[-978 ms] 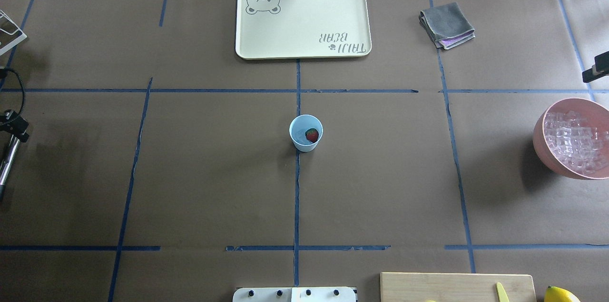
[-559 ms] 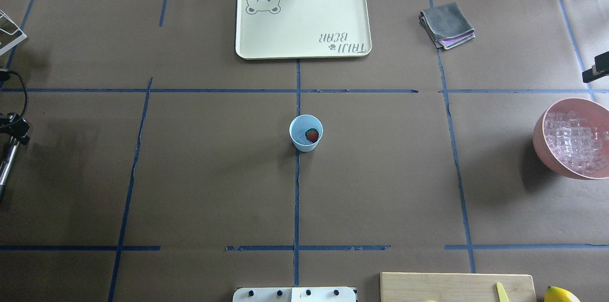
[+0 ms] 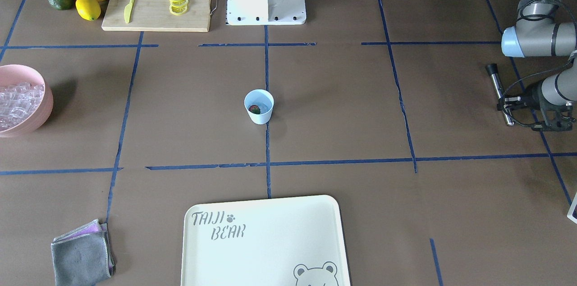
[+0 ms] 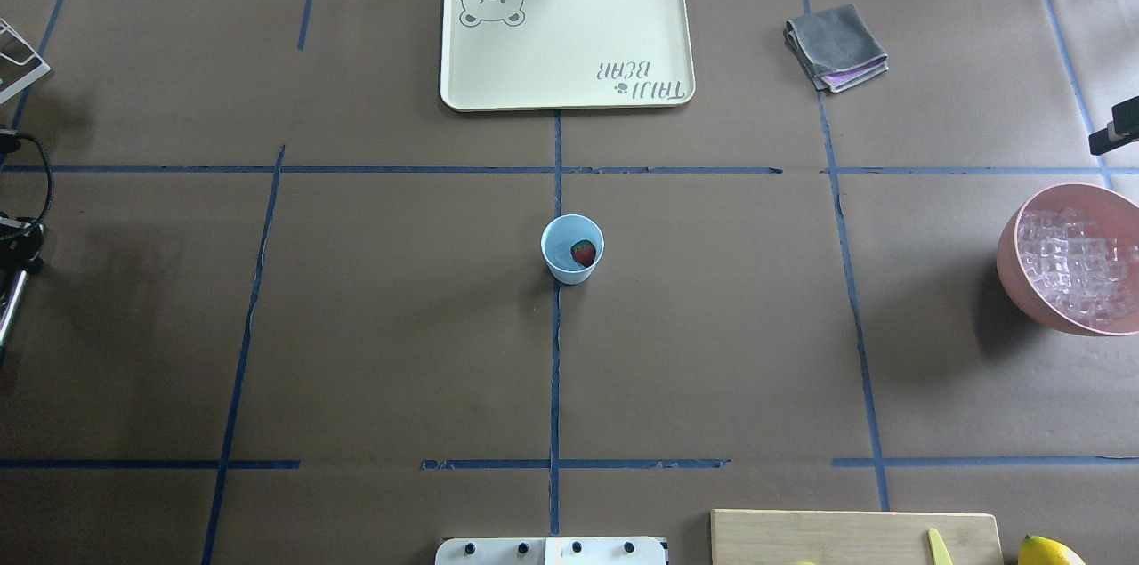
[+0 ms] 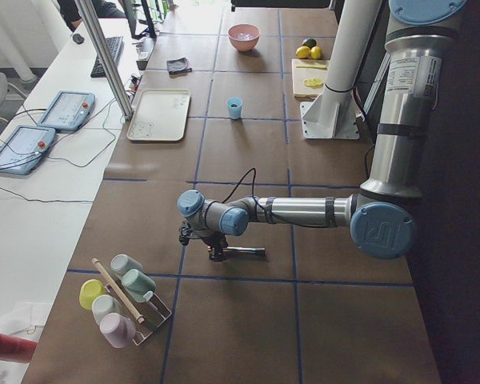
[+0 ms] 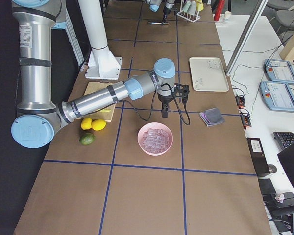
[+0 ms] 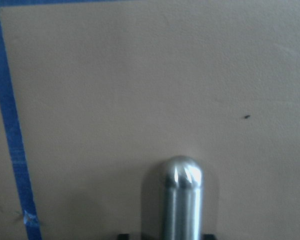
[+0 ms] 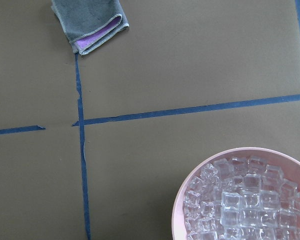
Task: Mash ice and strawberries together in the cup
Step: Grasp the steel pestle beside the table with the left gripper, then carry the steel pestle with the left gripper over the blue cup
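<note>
Overhead exterior: left tool (image 4: pixel 18 255), rod (image 4: pixel 8 309) cropped

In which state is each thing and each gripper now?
cup: upright, holding the strawberry
pink bowl: upright, full of ice
left gripper: closing on metal muddler
right gripper: open, empty
towel: folded

The cup (image 4: pixel 566 272) stands well apart from the tray (image 4: pixel 569 31) and pink bowl (image 4: pixel 1014 273).

place: robot lab | evidence: tape-gridded table (image 4: pixel 400 351), teach pendants (image 5: pixel 66 110)
</note>
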Robot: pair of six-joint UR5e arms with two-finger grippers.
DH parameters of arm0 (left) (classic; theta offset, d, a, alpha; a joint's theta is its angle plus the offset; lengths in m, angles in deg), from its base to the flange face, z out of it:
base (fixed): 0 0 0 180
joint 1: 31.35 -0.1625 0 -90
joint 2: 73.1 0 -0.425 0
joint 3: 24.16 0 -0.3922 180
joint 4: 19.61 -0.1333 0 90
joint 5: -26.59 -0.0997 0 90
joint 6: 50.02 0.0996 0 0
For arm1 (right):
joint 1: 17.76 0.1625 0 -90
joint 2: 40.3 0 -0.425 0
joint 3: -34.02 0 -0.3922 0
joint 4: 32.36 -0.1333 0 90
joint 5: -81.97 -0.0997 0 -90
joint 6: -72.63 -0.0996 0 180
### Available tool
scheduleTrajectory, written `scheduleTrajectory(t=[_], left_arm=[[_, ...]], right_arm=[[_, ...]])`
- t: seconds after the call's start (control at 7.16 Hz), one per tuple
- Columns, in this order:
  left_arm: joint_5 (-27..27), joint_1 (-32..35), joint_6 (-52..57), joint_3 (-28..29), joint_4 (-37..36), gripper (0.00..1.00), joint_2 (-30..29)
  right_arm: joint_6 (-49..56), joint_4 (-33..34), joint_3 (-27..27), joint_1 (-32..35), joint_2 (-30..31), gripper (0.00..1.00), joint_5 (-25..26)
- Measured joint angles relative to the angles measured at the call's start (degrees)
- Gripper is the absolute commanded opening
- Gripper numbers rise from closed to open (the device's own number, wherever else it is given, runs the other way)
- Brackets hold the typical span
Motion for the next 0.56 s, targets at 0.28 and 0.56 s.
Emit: scheduleTrajectory(t=[0.28, 0.56], left_arm=[[1.55, -0.02, -0.02, -1.51, 0.0, 0.0, -0.55], [8.05, -0.06, -1.86, -8.34, -0.62, 0.0, -3.88]], right_arm=[[0.0, 0.0, -0.07, 0.0, -0.09, 1.0, -0.06], [-0.02, 0.0, -0.14, -0.03, -0.15, 1.0, -0.08]])
